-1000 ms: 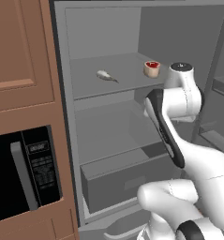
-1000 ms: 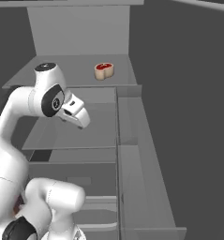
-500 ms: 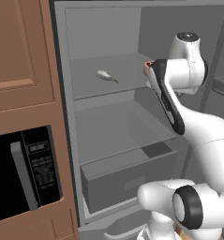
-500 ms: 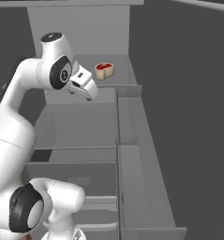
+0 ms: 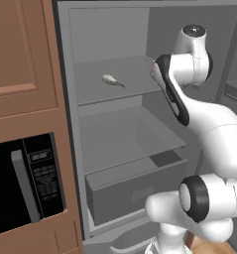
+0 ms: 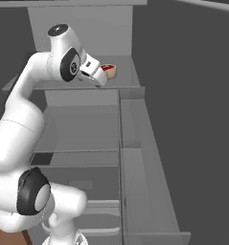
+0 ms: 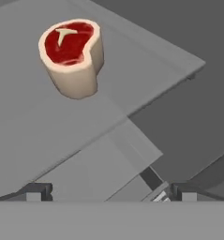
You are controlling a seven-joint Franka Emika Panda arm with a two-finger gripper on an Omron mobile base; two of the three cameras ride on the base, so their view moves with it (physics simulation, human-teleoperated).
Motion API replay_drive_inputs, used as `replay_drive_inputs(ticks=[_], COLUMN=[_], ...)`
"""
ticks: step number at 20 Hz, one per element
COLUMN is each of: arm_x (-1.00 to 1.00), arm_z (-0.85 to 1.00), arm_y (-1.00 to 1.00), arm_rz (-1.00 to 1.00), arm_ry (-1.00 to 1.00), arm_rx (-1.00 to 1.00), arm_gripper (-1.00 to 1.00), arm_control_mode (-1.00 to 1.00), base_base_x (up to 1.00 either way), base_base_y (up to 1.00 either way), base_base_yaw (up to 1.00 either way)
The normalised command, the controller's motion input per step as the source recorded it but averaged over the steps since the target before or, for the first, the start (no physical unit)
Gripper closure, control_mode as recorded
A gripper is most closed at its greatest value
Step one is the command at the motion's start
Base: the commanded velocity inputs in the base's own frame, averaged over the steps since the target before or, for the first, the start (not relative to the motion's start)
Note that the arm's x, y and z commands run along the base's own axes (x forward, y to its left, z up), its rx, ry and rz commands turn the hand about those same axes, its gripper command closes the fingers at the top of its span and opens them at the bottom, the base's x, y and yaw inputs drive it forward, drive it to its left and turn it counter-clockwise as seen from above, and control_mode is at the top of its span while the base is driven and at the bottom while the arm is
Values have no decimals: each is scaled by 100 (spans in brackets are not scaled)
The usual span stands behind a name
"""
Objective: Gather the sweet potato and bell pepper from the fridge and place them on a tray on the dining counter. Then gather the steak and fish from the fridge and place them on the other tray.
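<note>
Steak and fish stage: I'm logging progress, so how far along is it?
Looks just begun: no sweet potato or bell pepper shows on the visible fridge shelves, though the trays are out of view. In hand: the open gripper is at the upper shelf, facing the steak, not gripping it. Left: the steak and the fish lie on that shelf.

Bare shelf (image 7: 48,140) is seen between the wide-spread fingertips (image 7: 36,191) and the steak (image 7: 73,54), which lies toward 11 o'clock in the hand view; nothing is placed across that path. At 3 o'clock the shelf edge drops away. The fish (image 5: 113,80) is kept well apart, on the same shelf.
</note>
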Motion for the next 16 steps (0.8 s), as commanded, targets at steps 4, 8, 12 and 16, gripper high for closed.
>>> replay_drive_inputs(ticks=[4, 8, 12, 16], arm_x=[70, 58, 40, 43], arm_z=[3, 0, 0, -2], arm_y=[0, -1, -14, -19], arm_rz=[7, 9, 11, 12], arm_ry=[0, 0, 0, 0], arm_rx=[0, 0, 0, 0], arm_gripper=[-100, -100, -100, -100], arm_control_mode=[-100, -100, -100, -100], base_base_x=[0, 0, 0, 0], base_base_y=[0, 0, 0, 0], base_base_yaw=[0, 0, 0, 0])
